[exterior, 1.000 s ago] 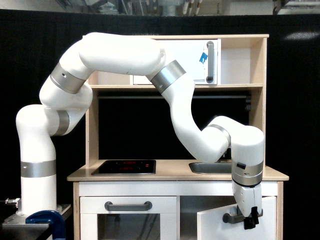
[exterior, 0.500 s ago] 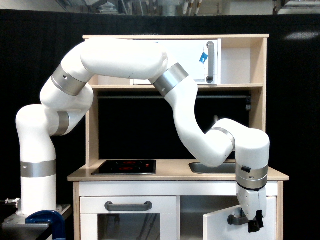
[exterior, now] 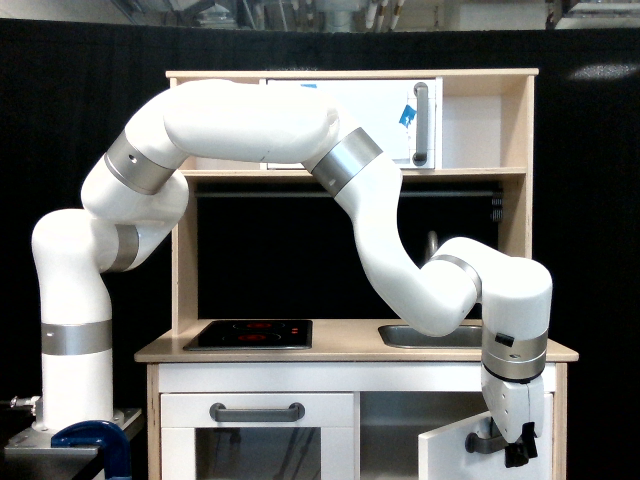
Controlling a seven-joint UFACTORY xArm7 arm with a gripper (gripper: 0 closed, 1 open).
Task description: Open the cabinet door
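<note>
Since a moment ago my wrist has swung toward the exterior view's right, carrying the cabinet door (exterior: 455, 452) further open on its hinge. My pincer (exterior: 517, 448) hangs below the bench (exterior: 345, 349), open against the grey bar handle (exterior: 482, 441), so pulling outward swings the panel

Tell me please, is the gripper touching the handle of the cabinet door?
Touching. The exterior view shows the gripper on the exterior view's right end of the grey handle of the open cabinet door, with no gap between them.
</note>
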